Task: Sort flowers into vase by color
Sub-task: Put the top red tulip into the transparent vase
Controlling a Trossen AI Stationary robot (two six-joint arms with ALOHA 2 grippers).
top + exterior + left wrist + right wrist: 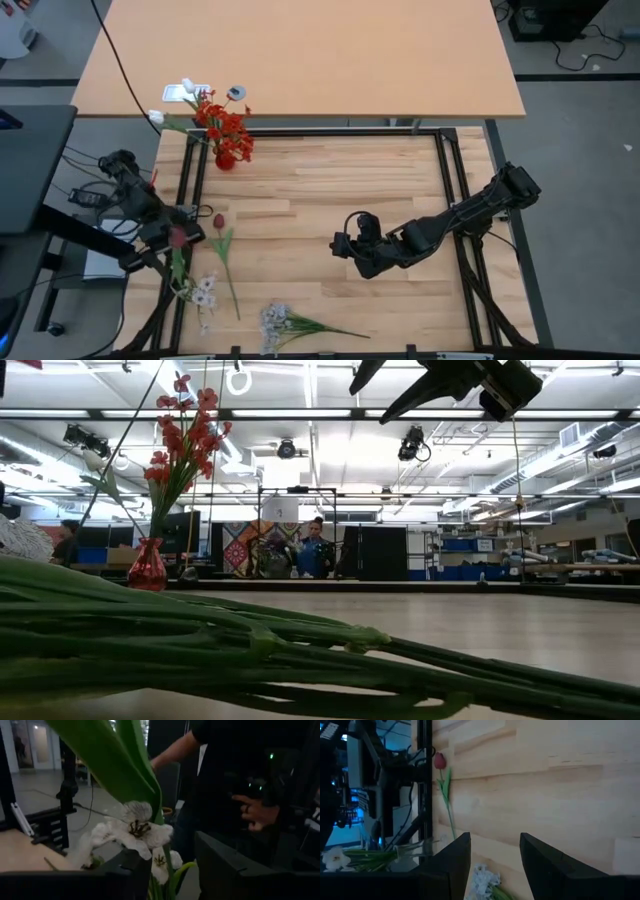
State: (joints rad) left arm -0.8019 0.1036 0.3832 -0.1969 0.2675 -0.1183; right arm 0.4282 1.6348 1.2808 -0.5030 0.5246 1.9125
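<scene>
My left gripper hovers at the table's left edge, fingers parted around a red tulip stem. My right gripper waits mid-table, fingers spread.

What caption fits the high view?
Red flowers stand in a vase; tulip lies on the table.

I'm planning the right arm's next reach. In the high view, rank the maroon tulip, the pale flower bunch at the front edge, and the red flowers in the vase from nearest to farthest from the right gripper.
From the right gripper:
1. Pale flower bunch, toward the front edge.
2. Maroon tulip, toward the left arm.
3. Red flowers in the vase, far left corner.
</scene>
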